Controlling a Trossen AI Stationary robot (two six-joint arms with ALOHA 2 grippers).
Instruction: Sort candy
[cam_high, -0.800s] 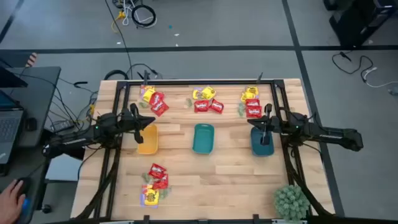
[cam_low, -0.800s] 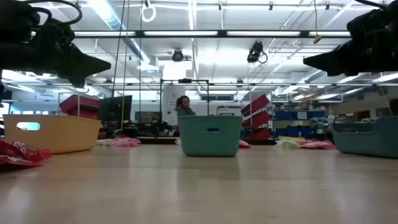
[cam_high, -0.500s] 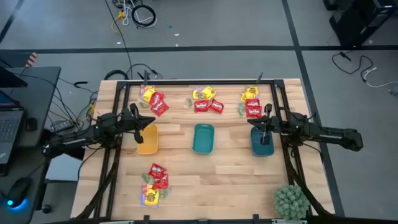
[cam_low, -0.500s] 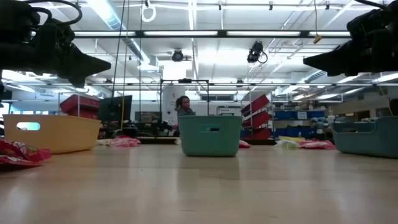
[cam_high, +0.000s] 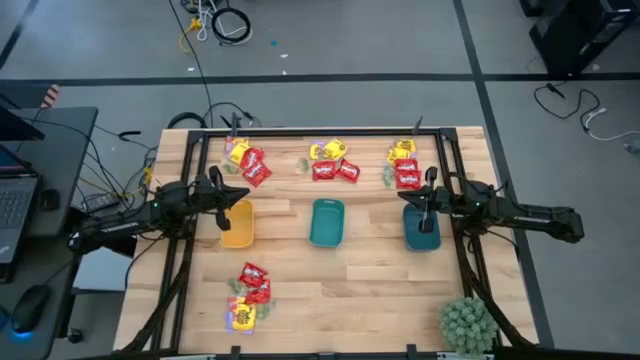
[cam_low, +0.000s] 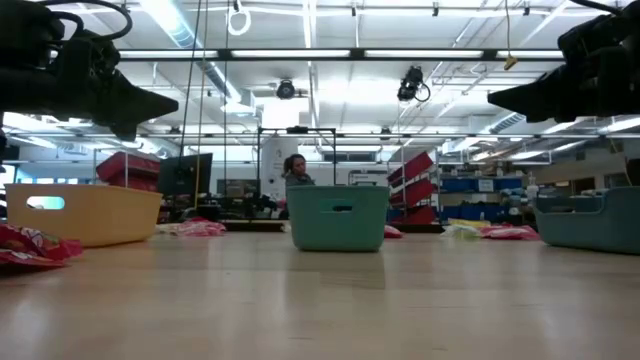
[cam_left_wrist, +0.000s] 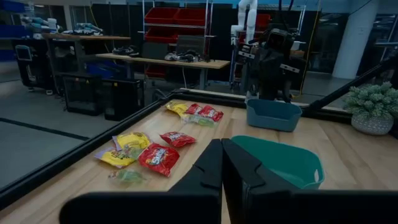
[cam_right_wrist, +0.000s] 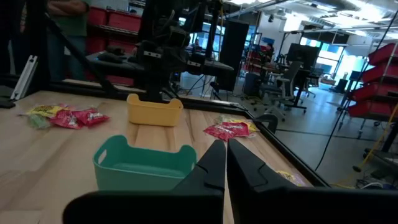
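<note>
Candy packets, red, yellow and green, lie in piles on the wooden table: far left, far middle, far right and near left. Three small trays stand in a row: yellow-orange, teal and blue-teal. My left gripper hangs shut above the yellow-orange tray's far end, pointing toward the table's right. My right gripper hangs shut above the blue-teal tray's far end, pointing toward the left. In the low view both grippers are well above the table. Neither holds anything.
A spiky green plant stands at the table's near right corner. A black frame rail runs along the far edge and down both sides. Bare wood lies between the trays and the near edge, right of the near-left pile.
</note>
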